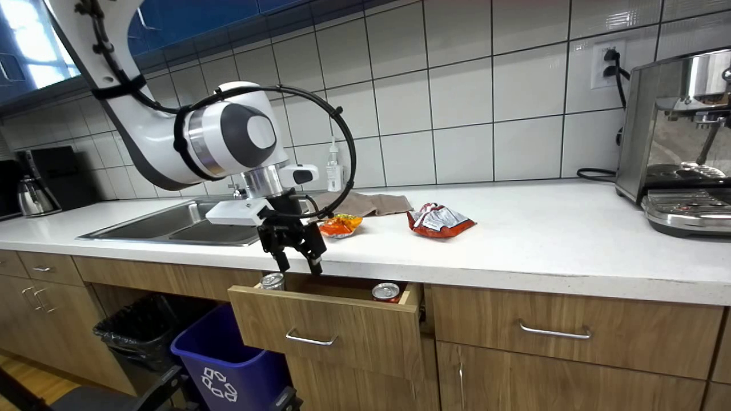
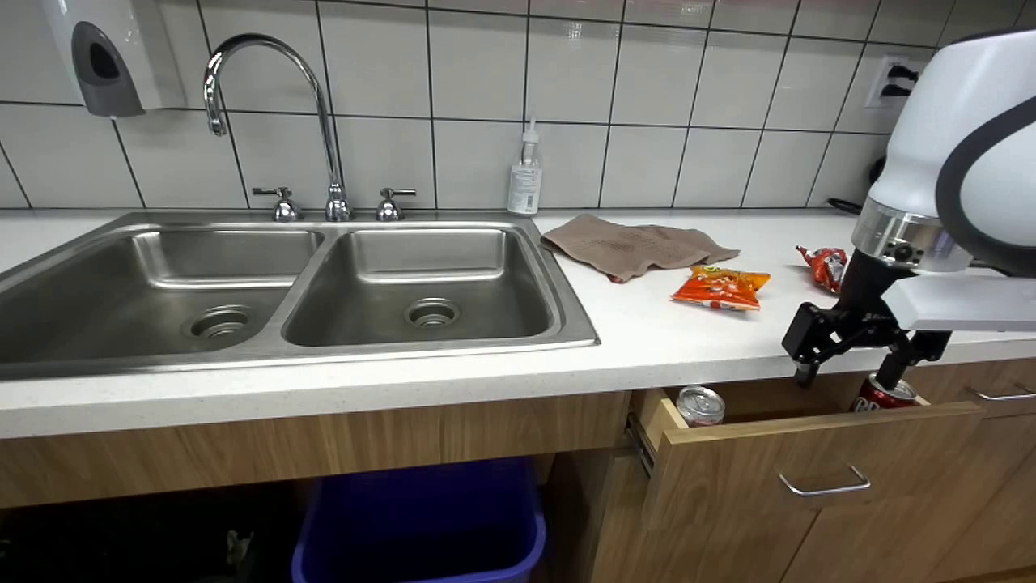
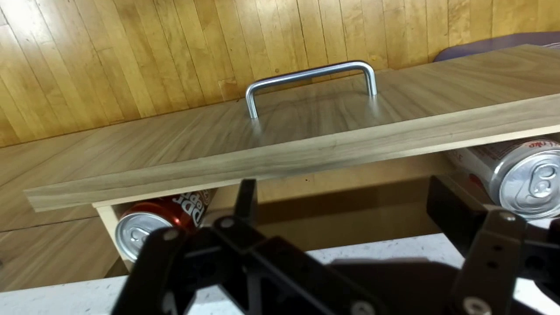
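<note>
My gripper hangs with its fingers spread and nothing between them, over a pulled-out wooden drawer. In the wrist view the drawer floor shows through the gap between the fingers. A red Dr Pepper can stands in one front corner of the drawer, partly behind a finger. Toward the opposite corner is a silver can, close to the other finger in that view. Both cans' lids show in both exterior views. The drawer's metal handle is on the outer face, apart from my gripper.
On the white counter lie an orange snack bag, a red-and-silver bag and a brown cloth. A steel sink and an espresso machine flank them. A blue recycling bin stands below, beside the drawer.
</note>
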